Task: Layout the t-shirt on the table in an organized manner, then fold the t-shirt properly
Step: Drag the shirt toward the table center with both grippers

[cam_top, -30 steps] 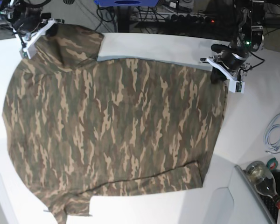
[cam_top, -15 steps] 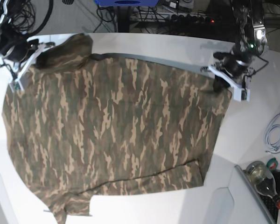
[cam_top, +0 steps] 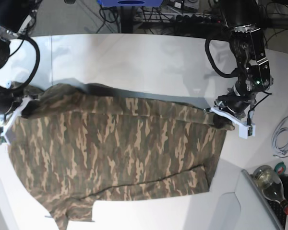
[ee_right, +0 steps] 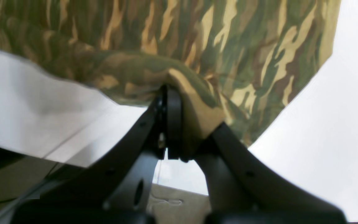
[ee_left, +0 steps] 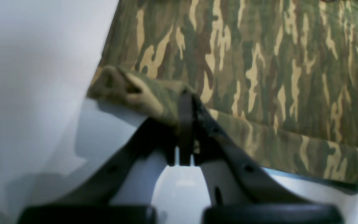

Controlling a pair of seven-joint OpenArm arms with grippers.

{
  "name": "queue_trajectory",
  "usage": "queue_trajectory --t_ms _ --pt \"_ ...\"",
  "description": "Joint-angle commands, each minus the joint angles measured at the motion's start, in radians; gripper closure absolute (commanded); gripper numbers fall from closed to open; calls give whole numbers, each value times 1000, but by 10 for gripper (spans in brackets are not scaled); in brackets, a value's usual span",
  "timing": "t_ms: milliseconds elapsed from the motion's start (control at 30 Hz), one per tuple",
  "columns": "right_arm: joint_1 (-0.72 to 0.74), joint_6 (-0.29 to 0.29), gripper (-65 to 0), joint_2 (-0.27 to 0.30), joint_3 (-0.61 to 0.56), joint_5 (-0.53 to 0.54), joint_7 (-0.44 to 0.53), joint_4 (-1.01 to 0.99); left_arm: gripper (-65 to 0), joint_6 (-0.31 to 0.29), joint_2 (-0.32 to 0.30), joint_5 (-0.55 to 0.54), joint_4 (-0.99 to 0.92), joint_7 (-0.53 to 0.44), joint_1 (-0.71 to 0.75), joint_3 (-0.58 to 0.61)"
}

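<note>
Black arms with looping cables; each gripper (cam_top: 225,117) black, white-edged

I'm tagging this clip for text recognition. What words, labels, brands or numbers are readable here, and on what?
No readable text in any view.
t-shirt: camouflage streaks only, no print or tag showing.
Bottle at the base view's lower right corner: too small to show any label text.
Both wrist views: only cloth, the black fingers and the white table, all unmarked.
</note>
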Motion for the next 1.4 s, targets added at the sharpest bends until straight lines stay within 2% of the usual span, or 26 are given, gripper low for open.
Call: queue_trajectory --t_ms 0,167,267,667,1033,1133,1233,1367 --pt "39 -11 -2 20 3 5 15 -14 0 2 5 -8 -10 -14 -29 -24" --pt "134 -17 -2 60 0 5 54 -158 0 2 22 -8 -113 -14 -117 -87" --pt "184 -17 -2 91 -60 5 96 -256 0 2 22 -8 -159 -14 -158 -89" --pt "354 -19 -2 186 -339 5 404 -658 0 2 15 -2 -340 -43 -293 -83" --pt "487 -19 -2 204 -523 5 607 -933 0 2 14 0 -441 -186 -299 -76" --pt "495 -19 -2 207 -529 5 639 -967 0 2 2 6 -475 -208 -321 -63" --pt "498 -19 -2 210 -532 5 677 -970 0 2 -8 57 -513 -246 -341 -4" --pt "517 -19 -2 210 -534 5 682 -973 0 2 -4 97 -545 -284 -357 16"
